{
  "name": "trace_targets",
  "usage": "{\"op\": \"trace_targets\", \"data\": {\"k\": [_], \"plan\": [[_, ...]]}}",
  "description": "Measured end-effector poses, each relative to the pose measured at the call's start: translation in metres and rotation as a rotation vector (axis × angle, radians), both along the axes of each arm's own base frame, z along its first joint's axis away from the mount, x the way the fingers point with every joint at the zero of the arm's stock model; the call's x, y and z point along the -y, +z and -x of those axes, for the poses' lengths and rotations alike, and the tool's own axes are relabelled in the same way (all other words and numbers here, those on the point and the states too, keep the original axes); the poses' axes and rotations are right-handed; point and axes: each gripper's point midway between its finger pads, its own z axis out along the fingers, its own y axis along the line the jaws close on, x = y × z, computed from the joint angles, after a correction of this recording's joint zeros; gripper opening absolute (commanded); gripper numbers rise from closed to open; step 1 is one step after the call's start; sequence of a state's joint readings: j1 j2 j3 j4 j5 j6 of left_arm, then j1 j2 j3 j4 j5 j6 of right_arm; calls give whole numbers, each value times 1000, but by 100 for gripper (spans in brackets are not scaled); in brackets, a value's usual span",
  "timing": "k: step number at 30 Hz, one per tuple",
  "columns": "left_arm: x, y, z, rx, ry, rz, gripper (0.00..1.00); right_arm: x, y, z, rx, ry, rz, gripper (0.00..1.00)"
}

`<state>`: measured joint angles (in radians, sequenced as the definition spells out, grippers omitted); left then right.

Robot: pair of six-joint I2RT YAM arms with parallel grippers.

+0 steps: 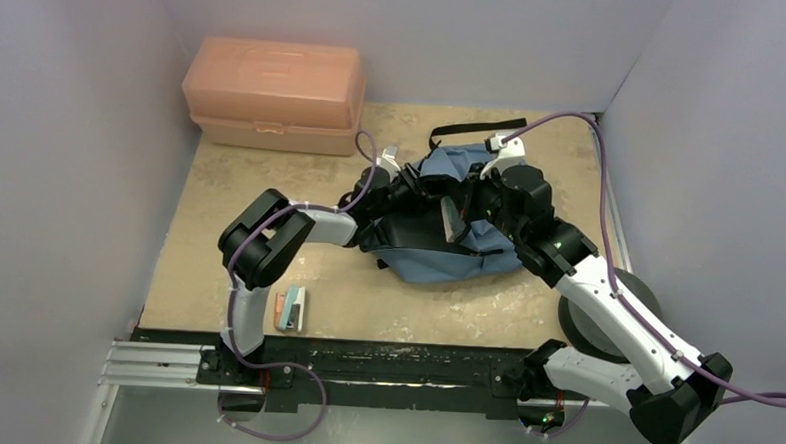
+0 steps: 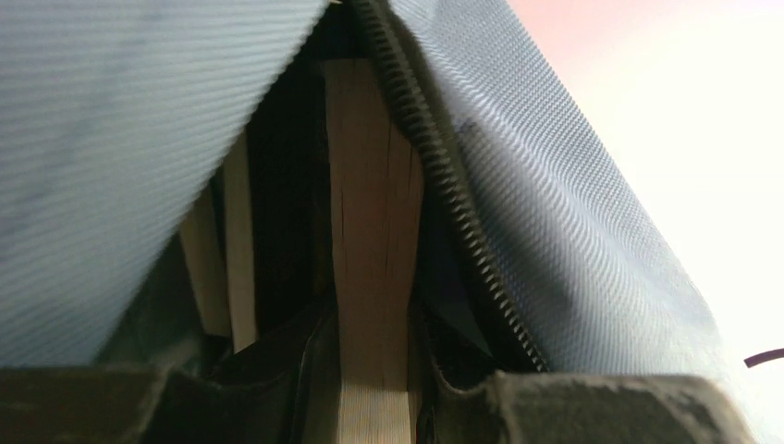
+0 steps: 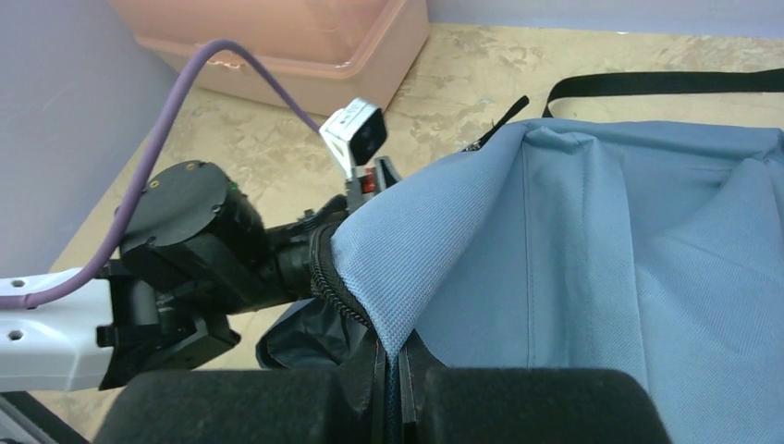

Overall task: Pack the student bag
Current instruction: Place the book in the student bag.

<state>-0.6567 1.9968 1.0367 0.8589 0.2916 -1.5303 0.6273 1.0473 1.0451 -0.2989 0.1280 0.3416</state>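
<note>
Top camera overhead, rear; wrist cameras close-up; all share student bag point(image 1: 447, 262)

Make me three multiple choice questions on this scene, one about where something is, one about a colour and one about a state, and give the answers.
1. Where does the box stand?
A. at the far left corner of the table
B. at the near right corner
C. between the arm bases

2. What colour is the bag?
A. red
B. blue
C. yellow

3. What is the right pincer doing?
A. hanging open in the air
B. shut on the bag's edge
C. holding the box

Answers:
1 A, the top view shows the box at the far left, by the walls.
2 B, the fabric is blue in every view.
3 B, the right wrist view shows the fabric pinched between its closed fingers.
</note>
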Motion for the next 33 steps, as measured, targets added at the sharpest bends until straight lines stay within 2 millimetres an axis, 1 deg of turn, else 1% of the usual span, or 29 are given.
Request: {"op": "trace_targets", "data": {"k": [5, 8, 10, 11, 12, 13, 15, 16, 19, 21, 22, 23, 24, 26, 29, 30, 31, 32, 33], "plan": [[30, 7, -3, 14, -41, 4, 0, -2, 1, 0, 5, 10, -5, 0], [50, 1, -6, 4, -52, -9, 0, -2, 3, -1, 13, 12, -6, 0], [61, -10, -7, -14, -54, -26, 0, -2, 2, -1, 14, 15, 0, 0], [66, -17, -9, -24, -52, -40, 6, -3, 1, 0, 14, 19, 1, 0], [70, -23, -11, -29, -48, -61, 14, -3, 0, 0, 14, 20, 4, 0], [73, -30, -13, -39, -43, -87, 26, -2, -2, -1, 14, 20, 9, 0], [74, -37, -16, -51, -40, -140, 42, -1, -4, -1, 13, 18, 17, 0], [73, -39, -17, -50, -40, -159, 48, 0, -4, -2, 14, 15, 20, 0], [62, -48, -17, -72, -34, -242, 68, 3, -4, -4, 21, 1, 31, 0], [47, -52, -11, -89, -36, -303, 84, 5, -4, -5, 24, -7, 37, 0], [37, -52, -6, -100, -38, -335, 87, 5, -5, -5, 24, -11, 39, 0], [26, -52, 1, -110, -46, -372, 88, 6, -5, -5, 25, -15, 42, 2], [15, -48, 8, -117, -56, -400, 89, 7, -5, -6, 25, -20, 44, 6], [-4, -36, 22, -116, -77, -439, 89, 9, -7, -5, 19, -26, 51, 12], [-34, -6, 45, -71, -128, -485, 86, 9, -12, -4, 3, -25, 60, 16], [-45, 4, 52, -46, -141, -498, 85, 9, -14, -3, -2, -23, 60, 20], [-55, 10, 58, -20, -147, -513, 84, 8, -17, -2, -9, -17, 59, 27], [-69, 16, 67, 8, -147, -538, 86, 7, -19, 0, -19, -8, 57, 39], [-87, 18, 77, 37, -143, -575, 89, 6, -22, 3, -31, 6, 55, 45]]}}
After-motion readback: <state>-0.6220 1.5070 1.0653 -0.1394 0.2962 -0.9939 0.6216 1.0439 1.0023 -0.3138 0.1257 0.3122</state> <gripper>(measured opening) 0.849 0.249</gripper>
